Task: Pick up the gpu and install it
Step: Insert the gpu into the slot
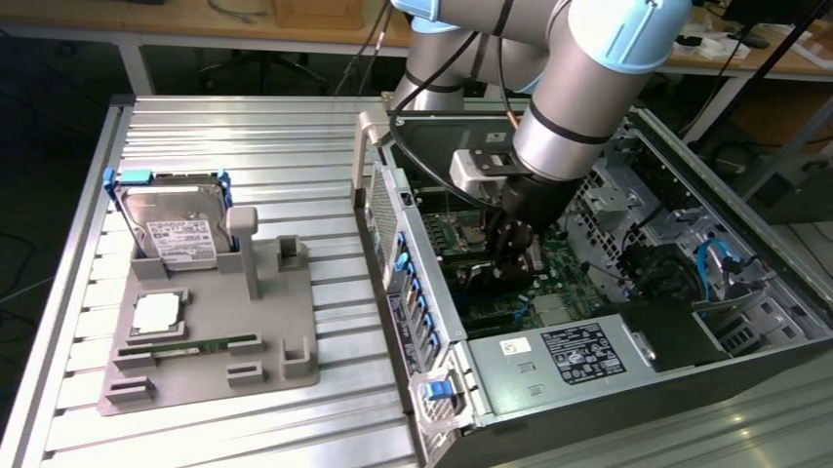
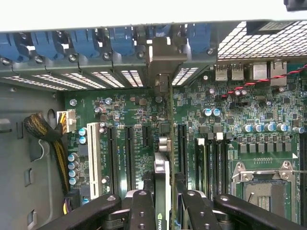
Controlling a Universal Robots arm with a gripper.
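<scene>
- Wrist view: gripper (image 2: 165, 203) is clamping the gpu (image 2: 162, 167) between its two black fingers, with the jaws narrowed onto the thin card seen edge-on.
- gpu is standing upright over the motherboard (image 2: 124, 110), in line with the black expansion slots (image 2: 181, 143). It is probably being held this way so the card's bottom edge meets a slot squarely. I cannot tell whether it is touching the slot.
- Silver bracket (image 2: 160, 57) is facing the vented rear panel under the blue clips (image 2: 120, 40), likely so it lines up with a rear opening.
- Exterior view: arm (image 1: 586, 88) is leaning down into the open computer case (image 1: 377, 195), which is lying on its side on the table (image 1: 260, 127) so the board is facing up.
- Grey fixture (image 1: 280, 312) beside the case is holding the hard drive (image 1: 170, 219) with blue rails propped at a tilt and the memory stick (image 1: 195, 343) standing on its long edge.
- Writing: white lettering on the card near the fingers is looking like the start of NVIDIA. The labels on the hard drive and power supply (image 1: 573, 351) are too small to read.
</scene>
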